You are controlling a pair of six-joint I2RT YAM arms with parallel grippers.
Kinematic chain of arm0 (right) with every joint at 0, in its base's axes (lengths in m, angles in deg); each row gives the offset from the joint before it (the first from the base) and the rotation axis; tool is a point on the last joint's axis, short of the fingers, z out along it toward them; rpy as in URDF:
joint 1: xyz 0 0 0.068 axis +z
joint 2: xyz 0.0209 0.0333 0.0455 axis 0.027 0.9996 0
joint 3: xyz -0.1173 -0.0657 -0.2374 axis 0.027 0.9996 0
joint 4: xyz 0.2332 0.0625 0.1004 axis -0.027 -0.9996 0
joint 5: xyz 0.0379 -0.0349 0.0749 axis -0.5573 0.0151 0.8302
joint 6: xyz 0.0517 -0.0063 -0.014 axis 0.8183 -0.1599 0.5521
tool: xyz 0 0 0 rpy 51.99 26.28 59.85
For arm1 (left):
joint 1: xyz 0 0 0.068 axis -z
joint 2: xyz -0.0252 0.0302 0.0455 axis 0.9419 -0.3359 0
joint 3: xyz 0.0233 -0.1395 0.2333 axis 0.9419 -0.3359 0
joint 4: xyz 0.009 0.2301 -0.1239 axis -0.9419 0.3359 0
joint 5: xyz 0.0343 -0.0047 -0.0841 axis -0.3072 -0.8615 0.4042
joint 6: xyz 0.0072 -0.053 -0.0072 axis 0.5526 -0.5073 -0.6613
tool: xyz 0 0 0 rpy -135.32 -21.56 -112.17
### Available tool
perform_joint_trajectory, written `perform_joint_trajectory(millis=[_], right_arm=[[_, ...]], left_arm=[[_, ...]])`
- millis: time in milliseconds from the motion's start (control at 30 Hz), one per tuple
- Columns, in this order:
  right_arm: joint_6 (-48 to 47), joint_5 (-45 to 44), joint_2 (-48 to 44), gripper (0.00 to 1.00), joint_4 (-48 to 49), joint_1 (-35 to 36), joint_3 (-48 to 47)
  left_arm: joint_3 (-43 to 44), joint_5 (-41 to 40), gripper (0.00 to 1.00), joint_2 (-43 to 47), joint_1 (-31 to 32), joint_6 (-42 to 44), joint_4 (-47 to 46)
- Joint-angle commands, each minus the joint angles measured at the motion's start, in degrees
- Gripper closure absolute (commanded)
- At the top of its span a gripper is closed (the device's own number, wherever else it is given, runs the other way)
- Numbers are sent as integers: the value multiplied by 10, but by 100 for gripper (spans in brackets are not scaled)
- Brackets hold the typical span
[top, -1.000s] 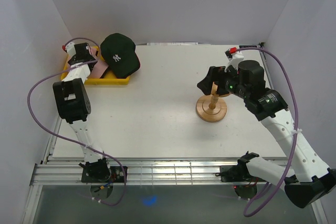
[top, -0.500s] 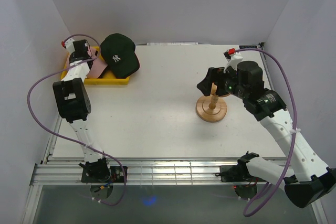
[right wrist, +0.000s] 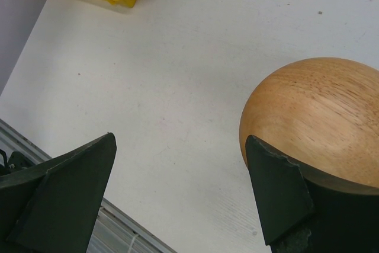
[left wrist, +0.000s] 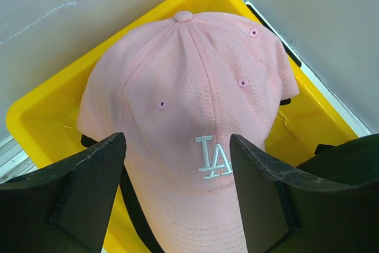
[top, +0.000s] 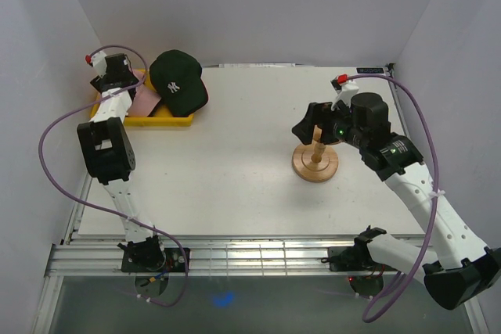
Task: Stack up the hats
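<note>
A pink cap with a white LA logo [left wrist: 189,99] lies in the yellow tray [left wrist: 41,117], brim toward the camera. A black fabric edge [left wrist: 133,205] shows under it; I cannot tell if it is the black cap. The dark green NY cap [top: 178,81] rests on the tray's right end, beside the pink cap [top: 145,101]. My left gripper [left wrist: 177,140] is open and empty above the pink cap, its jaws either side of the logo; in the top view it [top: 116,77] hovers over the tray's left end. My right gripper [right wrist: 180,140] is open and empty beside the wooden stand.
The wooden pedestal stand [top: 315,163] stands right of centre; its round top [right wrist: 314,117] sits against my right gripper's right finger. The yellow tray [top: 168,120] is in the far left corner by the wall. The table's near rail [right wrist: 89,229] shows below.
My left gripper has risen and drawn back toward the far left corner over the tray. My right gripper has barely moved by the stand. The caps have not moved.
</note>
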Motion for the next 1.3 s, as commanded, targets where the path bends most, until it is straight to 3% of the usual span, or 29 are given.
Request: perform_joint_trajectory(millis=[0, 133, 300, 400, 467, 567, 633, 700, 733, 833, 867, 1267], right_arm=[[-2, 15, 3, 5, 39, -2, 15], [-2, 18, 13, 4, 39, -2, 17], [-2, 22, 19, 4, 40, -2, 17], [-2, 22, 19, 4, 42, -2, 20], [-2, 23, 21, 3, 43, -2, 21], [-1, 25, 21, 3, 44, -2, 23], [0, 25, 21, 3, 46, -2, 27], [0, 25, 21, 3, 46, -2, 28], [0, 25, 21, 3, 46, -2, 28], [0, 23, 22, 1, 46, -2, 28], [-1, 22, 22, 1, 46, -2, 28], [-4, 33, 28, 0, 53, -2, 27]], left_arm=[[27, -24, 18, 28, -9, 16, -18], [73, -29, 21, -17, -10, 13, 15], [74, -27, 35, -36, -10, 1, 14], [85, -21, 39, -49, -11, -1, 20], [92, -17, 39, -55, -13, -6, 31], [96, -9, 28, -64, -13, -11, 34], [97, -7, 29, -67, -13, -13, 34], [100, -5, 38, -69, -14, -13, 34], [100, -1, 57, -70, -14, -13, 34], [110, 5, 85, -69, -13, -17, 39], [113, 6, 98, -70, -13, -18, 39], [181, 20, 100, -29, -13, 6, 54]])
